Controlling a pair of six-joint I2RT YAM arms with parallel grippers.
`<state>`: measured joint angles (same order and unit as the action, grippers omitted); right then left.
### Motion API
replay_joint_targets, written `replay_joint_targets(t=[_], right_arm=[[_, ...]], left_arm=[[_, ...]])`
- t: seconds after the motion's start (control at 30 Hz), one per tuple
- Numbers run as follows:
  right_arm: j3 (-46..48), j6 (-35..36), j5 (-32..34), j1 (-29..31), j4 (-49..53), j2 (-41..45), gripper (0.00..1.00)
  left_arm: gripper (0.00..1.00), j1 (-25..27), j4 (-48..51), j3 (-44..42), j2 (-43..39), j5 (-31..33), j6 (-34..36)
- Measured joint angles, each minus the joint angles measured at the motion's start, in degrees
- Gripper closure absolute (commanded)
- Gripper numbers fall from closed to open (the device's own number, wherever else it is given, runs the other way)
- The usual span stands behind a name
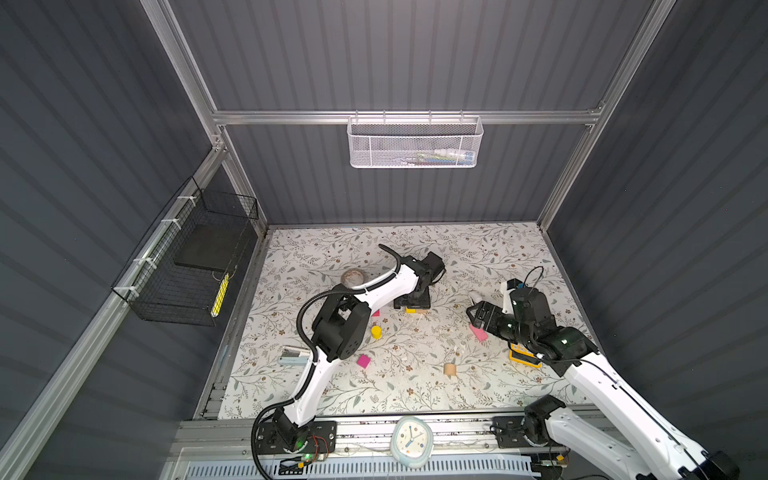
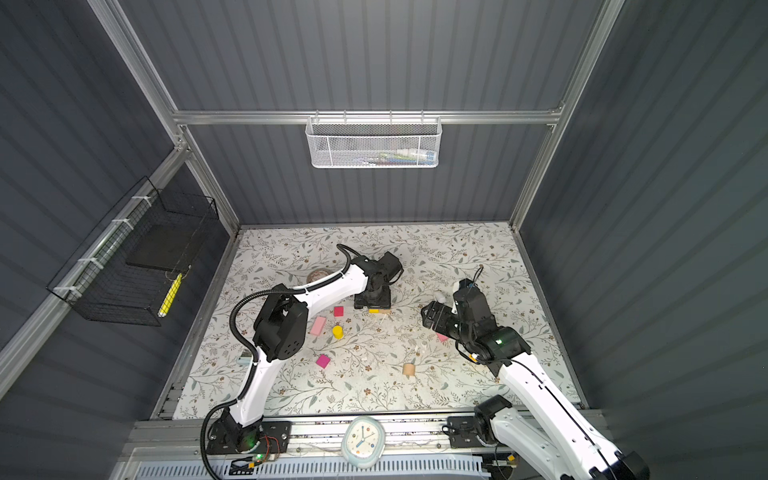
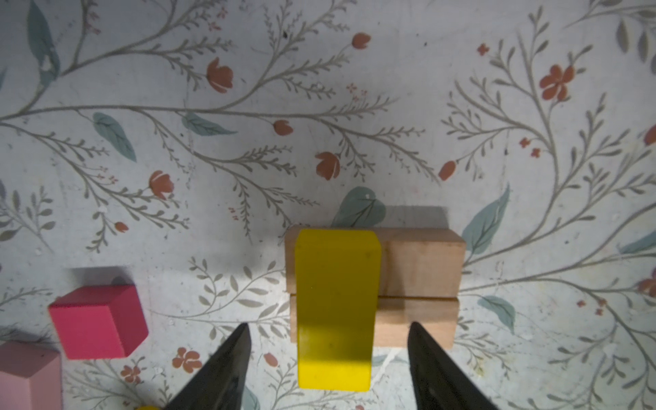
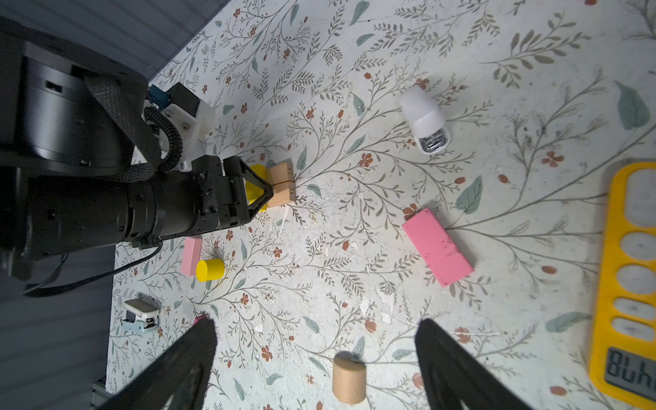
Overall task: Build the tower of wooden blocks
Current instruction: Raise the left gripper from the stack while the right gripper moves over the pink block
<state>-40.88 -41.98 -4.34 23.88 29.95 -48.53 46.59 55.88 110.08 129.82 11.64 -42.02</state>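
In both top views the left gripper [image 1: 412,303] hangs straight down over the tower [image 1: 413,310], toward the back middle of the table [image 1: 415,390]. The right gripper [image 1: 473,318] hovers right of the table's centre, jaws spread and empty, apparently giving the stack room. Loose blocks lie in front: a yellow cylinder [image 1: 376,331], a magenta cube [image 1: 363,360] and a tan cylinder [image 1: 449,368]. The left wrist view shows the build's logic: a yellow bar [image 3: 335,309] lies crosswise over two tan bars [image 3: 419,262] set side by side, tying them together. The left fingers [image 3: 227,369] are parted and touch neither side. The right wrist view shows a pink bar [image 4: 438,247] beside the calculator [image 4: 603,284], within easy reach of the open right jaws.
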Motion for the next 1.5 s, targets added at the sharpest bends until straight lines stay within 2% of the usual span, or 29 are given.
replay_joint_targets(t=[0.13, 0.43, 0.73, 1.0, 1.5], right_arm=[[-0.1, 1.1, 0.0, -0.2, 0.2, -0.8, 0.01], [-3.9, 8.3, -0.6, -2.9, 4.2, -7.3, 0.01], [-8.0, 16.1, -1.7, -4.4, 7.9, -19.3, 0.01], [-8.0, 19.1, -2.1, -4.7, 8.3, -26.6, 0.01], [-8.0, 21.0, -3.4, -7.0, 3.8, -37.9, 0.01]], left_arm=[[0.26, 0.0, -0.2, -0.9, -2.6, 0.2, 1.3], [0.22, 0.0, -0.9, -4.8, -13.5, 2.6, 6.0], [0.21, -0.1, -3.4, -14.8, -26.3, 4.0, 10.6], [0.19, -0.1, -6.0, -22.0, -36.1, 5.1, 13.2], [0.19, -0.1, -9.3, -28.7, -42.2, 5.4, 14.0]])
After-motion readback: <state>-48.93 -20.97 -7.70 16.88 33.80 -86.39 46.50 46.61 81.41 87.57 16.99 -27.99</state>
